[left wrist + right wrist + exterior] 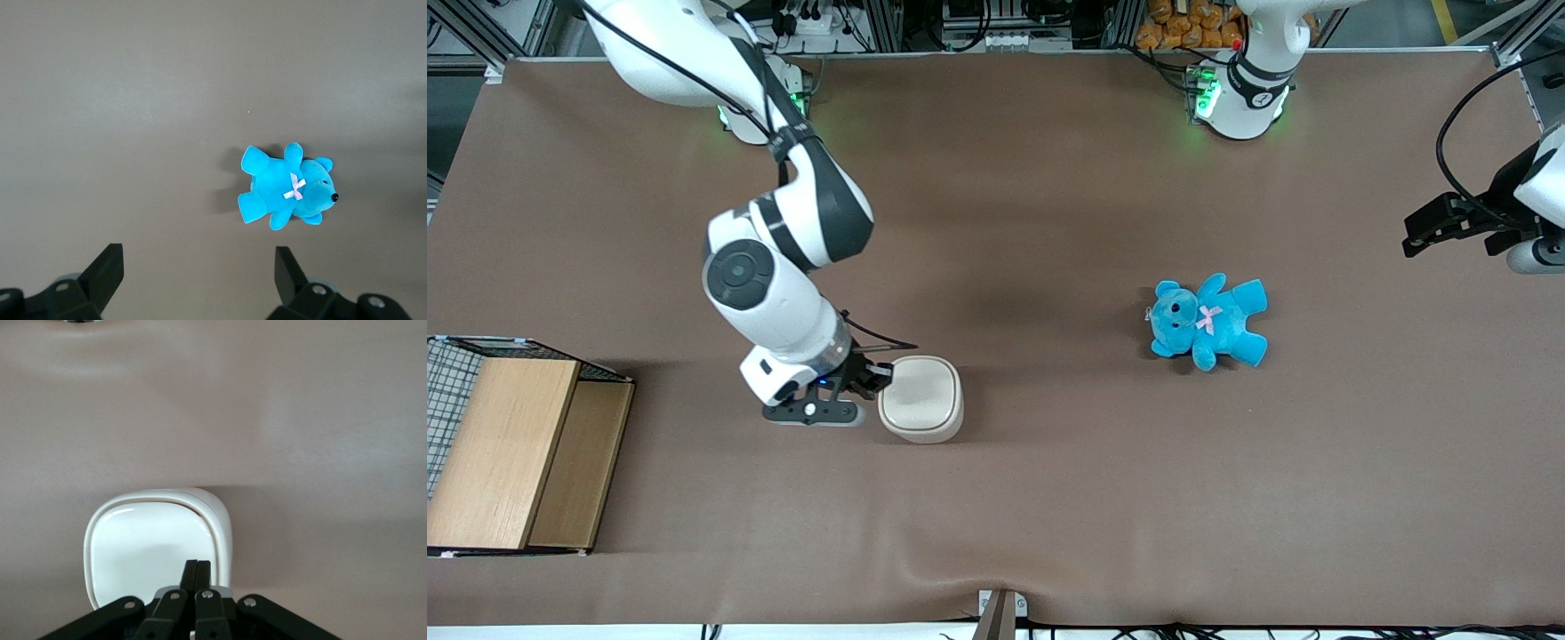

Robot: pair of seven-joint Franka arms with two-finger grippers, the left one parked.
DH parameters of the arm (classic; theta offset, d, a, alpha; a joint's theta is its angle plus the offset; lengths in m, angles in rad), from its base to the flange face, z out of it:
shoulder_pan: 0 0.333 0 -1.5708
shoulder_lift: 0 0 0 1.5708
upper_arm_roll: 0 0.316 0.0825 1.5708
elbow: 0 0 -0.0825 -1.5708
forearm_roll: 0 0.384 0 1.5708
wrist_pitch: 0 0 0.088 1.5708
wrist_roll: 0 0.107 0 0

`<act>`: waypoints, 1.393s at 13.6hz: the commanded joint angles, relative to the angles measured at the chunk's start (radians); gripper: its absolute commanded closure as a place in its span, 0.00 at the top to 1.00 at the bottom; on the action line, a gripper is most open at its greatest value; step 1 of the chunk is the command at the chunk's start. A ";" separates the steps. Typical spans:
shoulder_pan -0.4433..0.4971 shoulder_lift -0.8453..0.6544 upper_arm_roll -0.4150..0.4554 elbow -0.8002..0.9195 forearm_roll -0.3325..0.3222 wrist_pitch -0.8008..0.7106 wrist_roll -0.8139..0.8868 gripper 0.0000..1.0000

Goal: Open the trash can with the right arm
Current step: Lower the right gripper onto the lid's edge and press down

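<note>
The trash can [921, 398] is a small cream-white bin with its smooth lid down, standing on the brown table. It also shows in the right wrist view [157, 543]. The right arm [778, 293] reaches down beside it from the working arm's end. Its black gripper [883, 372] is shut and empty, fingers pressed together, with the tips at the edge of the lid; in the right wrist view the gripper [197, 564] lies over the lid's near rim. I cannot tell whether the tips touch the lid.
A wooden box with wire mesh [507, 453] stands at the working arm's end of the table, near the front edge. A blue teddy [1209, 322] lies toward the parked arm's end and shows in the left wrist view [287, 187].
</note>
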 commanded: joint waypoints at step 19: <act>0.019 0.090 -0.013 0.018 -0.012 0.086 0.023 0.00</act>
